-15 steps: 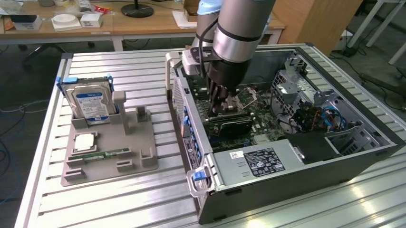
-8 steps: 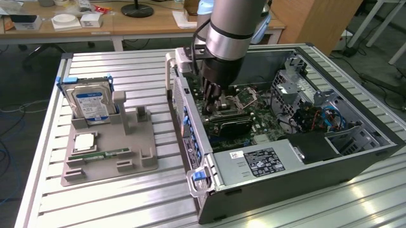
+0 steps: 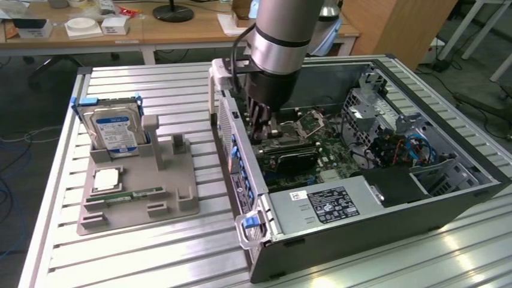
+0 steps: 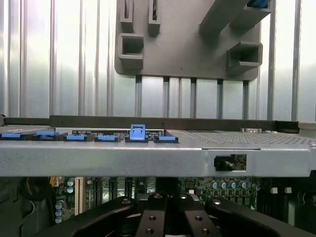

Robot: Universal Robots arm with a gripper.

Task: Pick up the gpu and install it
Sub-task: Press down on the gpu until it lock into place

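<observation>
Here the pincer [image 3: 267,123], low inside the case [image 3: 448,180] at frame centre, seems to seat the gpu [image 3: 289,157]; its grip I cannot tell.

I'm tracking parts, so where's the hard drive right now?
In the exterior view's left, the hard drive stands upright at the far end of the gray holder tray, beside the open computer case.

A ribbed metal table [image 3: 160,252] stands before a cluttered wooden desk [image 3: 172,30] on grey floor [image 3: 24,90].
</observation>
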